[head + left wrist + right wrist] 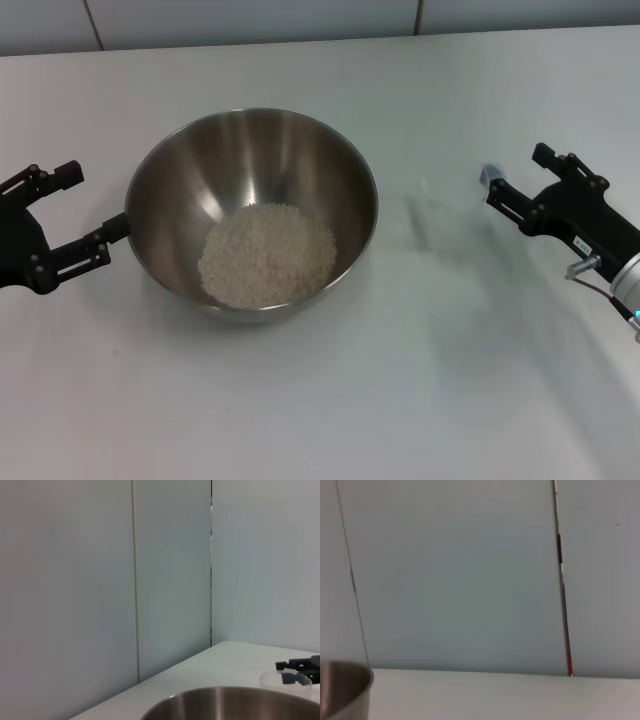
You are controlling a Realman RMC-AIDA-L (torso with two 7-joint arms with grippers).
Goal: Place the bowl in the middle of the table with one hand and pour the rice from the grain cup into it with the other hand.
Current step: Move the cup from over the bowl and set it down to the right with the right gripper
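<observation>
- Rice point(268, 254) lies heaped in the bowl point(330, 160), mid-table point(320, 400)
- Left gripper point(70, 215) is released, one finger touching the bowl's rim: withdraw straight sideways, without nudging
- Right gripper point(515, 180) is spread wide beside the faint, upright grain cup point(432, 215); retreat clear of it

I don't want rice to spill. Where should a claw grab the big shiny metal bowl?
Probably its thin rim, from the robot's left: the round stainless-steel bowl is too broad to span, and the open left claw is beside it.
</observation>
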